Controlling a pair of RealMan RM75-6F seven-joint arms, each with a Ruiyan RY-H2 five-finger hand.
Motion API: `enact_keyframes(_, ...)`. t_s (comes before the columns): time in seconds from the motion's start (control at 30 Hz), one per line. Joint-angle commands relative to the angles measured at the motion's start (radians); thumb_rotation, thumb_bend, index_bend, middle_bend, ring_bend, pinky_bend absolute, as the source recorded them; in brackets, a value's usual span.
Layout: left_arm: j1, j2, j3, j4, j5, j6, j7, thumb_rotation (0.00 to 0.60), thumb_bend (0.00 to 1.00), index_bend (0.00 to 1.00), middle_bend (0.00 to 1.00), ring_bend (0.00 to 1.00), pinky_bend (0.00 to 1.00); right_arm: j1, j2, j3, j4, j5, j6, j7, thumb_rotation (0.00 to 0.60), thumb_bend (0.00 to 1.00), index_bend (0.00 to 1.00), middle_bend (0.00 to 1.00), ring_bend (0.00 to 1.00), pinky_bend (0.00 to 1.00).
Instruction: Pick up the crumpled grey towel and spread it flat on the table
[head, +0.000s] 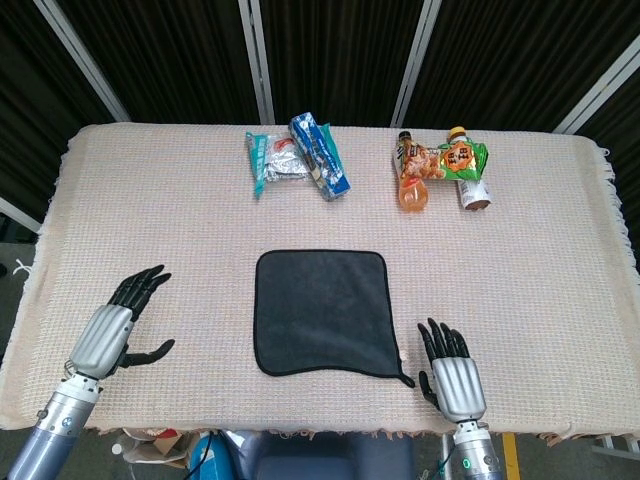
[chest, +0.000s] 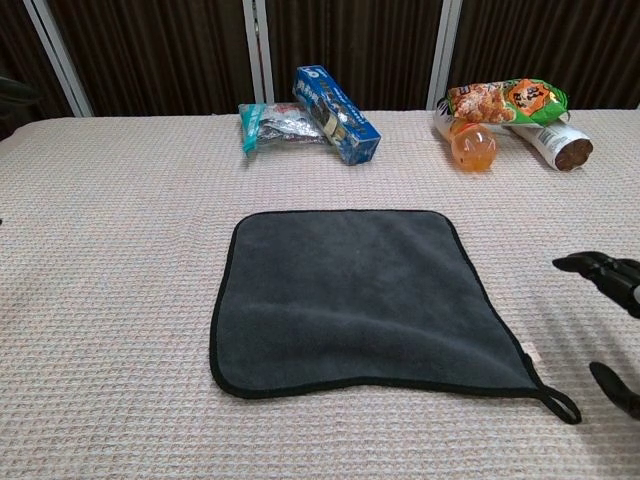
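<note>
So the grey towel (head: 320, 312) is lying spread out flat in the middle of the bench (head: 520, 260), pretty much square, with its dark trimmed edge showing all the way round. The near edge waves a little, and the small hanging loop (chest: 560, 404) pokes out from the near right corner, flat on the woven cream cloth that covers the bench.

The right robot hand (head: 453, 372) sits just beside that corner, not touching the towel, fingers spread apart and holding nothing. In the chest view only its dark fingertips (chest: 600, 268) peek in at the right edge.

The left robot hand (head: 118, 328) is well off to the left of the towel near the front edge, fingers fanned out, thumb sticking sideways, nothing in it either.

Along the far side there's a blue snack box (head: 320, 157) lying tilted against a clear wrapped packet (head: 274, 160). Further right an orange drink bottle (head: 413, 180) lies on its side, with a green and orange snack bag (head: 457, 158) and a second bottle beside it.
</note>
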Motion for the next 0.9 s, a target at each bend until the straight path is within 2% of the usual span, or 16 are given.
enact_keyframes(0.03,-0.020,0.011,0.037,0.007,0.053,-0.047,0.025,0.600,0.56,0.07,0.00,0.00,0.00,-0.010,0.035,0.020,-0.010,-0.030,0.036,0.081,0.600,0.50,0.00,0.03,0.00,0.10)
enact_keyframes(0.27,-0.068,0.018,0.112,0.025,0.119,-0.184,0.111,0.600,0.64,0.07,0.01,0.00,0.01,-0.013,0.071,0.042,0.001,-0.045,0.055,0.163,0.600,0.50,0.00,0.03,0.00,0.10)
enact_keyframes(0.5,-0.117,-0.039,0.160,0.040,0.129,-0.327,0.208,0.600,0.65,0.07,0.02,0.00,0.01,-0.008,0.086,0.057,-0.010,-0.037,0.042,0.189,0.600,0.50,0.00,0.03,0.00,0.10)
enact_keyframes(0.63,-0.137,-0.089,0.161,0.058,0.111,-0.383,0.255,0.600,0.65,0.06,0.02,0.00,0.01,-0.008,0.089,0.059,-0.018,-0.039,0.040,0.192,0.600,0.50,0.00,0.03,0.00,0.10)
enact_keyframes(0.9,-0.161,-0.197,0.127,0.082,0.021,-0.445,0.357,0.600,0.65,0.05,0.03,0.00,0.01,-0.011,0.094,0.057,-0.023,-0.042,0.037,0.200,0.600,0.50,0.00,0.03,0.00,0.10)
